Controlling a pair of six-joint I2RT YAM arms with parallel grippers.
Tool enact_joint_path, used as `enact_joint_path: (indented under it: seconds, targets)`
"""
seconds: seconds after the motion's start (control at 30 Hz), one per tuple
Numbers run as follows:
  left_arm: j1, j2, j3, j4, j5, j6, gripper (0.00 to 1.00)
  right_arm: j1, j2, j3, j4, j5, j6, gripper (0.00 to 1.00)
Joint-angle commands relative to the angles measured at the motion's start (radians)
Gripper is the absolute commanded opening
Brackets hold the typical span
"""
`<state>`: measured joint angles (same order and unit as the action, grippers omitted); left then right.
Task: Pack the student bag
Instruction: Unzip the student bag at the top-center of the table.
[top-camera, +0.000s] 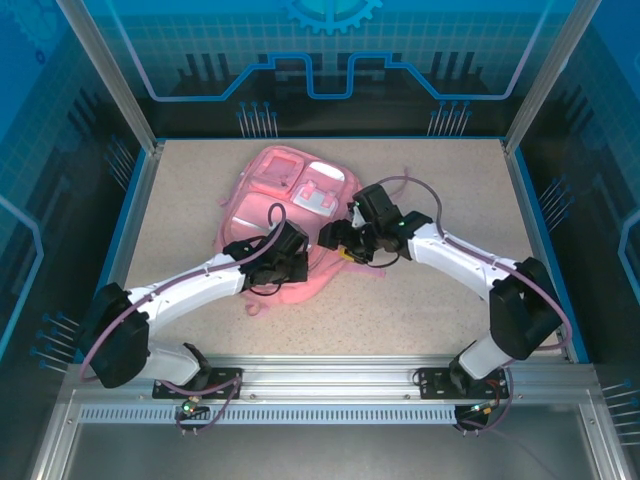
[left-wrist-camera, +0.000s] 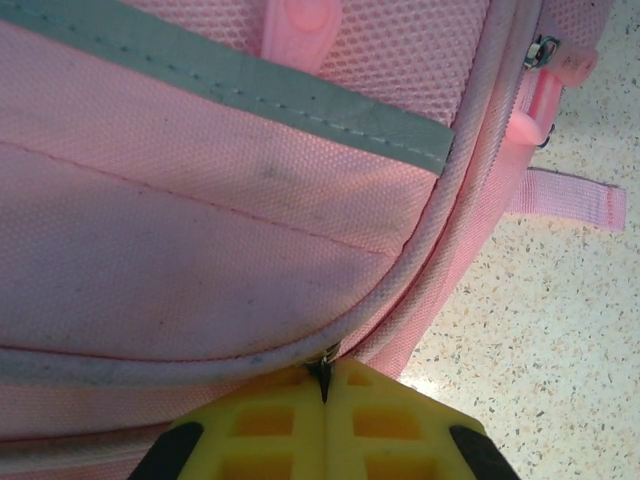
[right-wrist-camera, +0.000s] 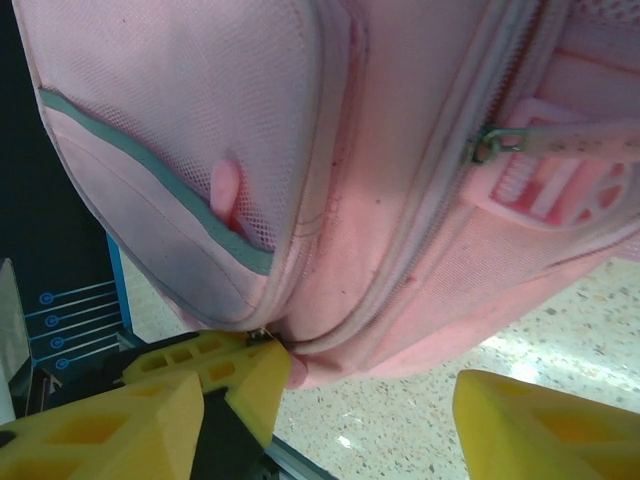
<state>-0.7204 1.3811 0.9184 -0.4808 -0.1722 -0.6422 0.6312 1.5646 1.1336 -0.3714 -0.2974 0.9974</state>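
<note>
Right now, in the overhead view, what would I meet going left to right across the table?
Left arm's elbow, left gripper, right gripper, right arm's elbow; the student bag lies under both grippers, so unplaced.

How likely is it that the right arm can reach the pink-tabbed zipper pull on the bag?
Probably yes. The right gripper stands open close before the student bag, and the zipper pull lies uncovered on the fabric ahead of it. The left gripper, shut on the bag's edge, sits off to one side.
</note>
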Motion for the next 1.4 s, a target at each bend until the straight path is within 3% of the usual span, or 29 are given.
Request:
enact_joint_path:
  seconds: [0.0, 0.37, 0.5, 0.6, 0.7, 0.97, 1.07, 1.13, 1.2, 1.23, 1.37]
  targets:
    - [-0.006, -0.006, 0.006, 0.024, -0.018, 0.039, 0.00, 0.023, 0.058, 0.061, 0.039, -0.022, 0.047, 0.64]
    - [-0.006, -0.068, -0.013, 0.029, -0.002, 0.070, 0.00, 0.054, 0.235, 0.184, 0.033, -0.023, 0.067, 0.50]
    - [-0.004, -0.076, -0.012, -0.004, -0.034, 0.077, 0.00, 0.052, 0.257, 0.206, -0.026, 0.035, 0.035, 0.23]
    - [0.001, -0.089, -0.011, -0.063, -0.086, 0.086, 0.00, 0.041, 0.239, 0.209, -0.103, 0.143, -0.020, 0.10]
    - [0.026, -0.122, -0.032, -0.095, -0.104, 0.094, 0.00, 0.015, 0.209, 0.198, -0.156, 0.215, -0.074, 0.06]
    - [0.122, -0.162, -0.064, -0.062, -0.079, 0.138, 0.00, -0.090, 0.159, 0.192, -0.238, 0.234, -0.211, 0.03]
    - [0.130, -0.143, -0.053, -0.019, -0.035, 0.160, 0.00, -0.137, 0.130, 0.174, -0.235, 0.175, -0.270, 0.08]
    - [0.126, -0.130, -0.046, 0.020, 0.024, 0.168, 0.00, -0.159, 0.089, 0.137, -0.199, 0.111, -0.270, 0.24]
    - [0.114, -0.122, -0.043, 0.061, 0.078, 0.164, 0.00, -0.167, 0.033, 0.102, -0.192, 0.102, -0.239, 0.50]
    - [0.103, -0.118, -0.038, 0.073, 0.090, 0.159, 0.00, -0.167, 0.008, 0.086, -0.191, 0.103, -0.220, 0.56]
    - [0.041, -0.105, -0.022, 0.125, 0.141, 0.140, 0.00, -0.166, -0.114, -0.023, -0.141, 0.081, -0.085, 0.64]
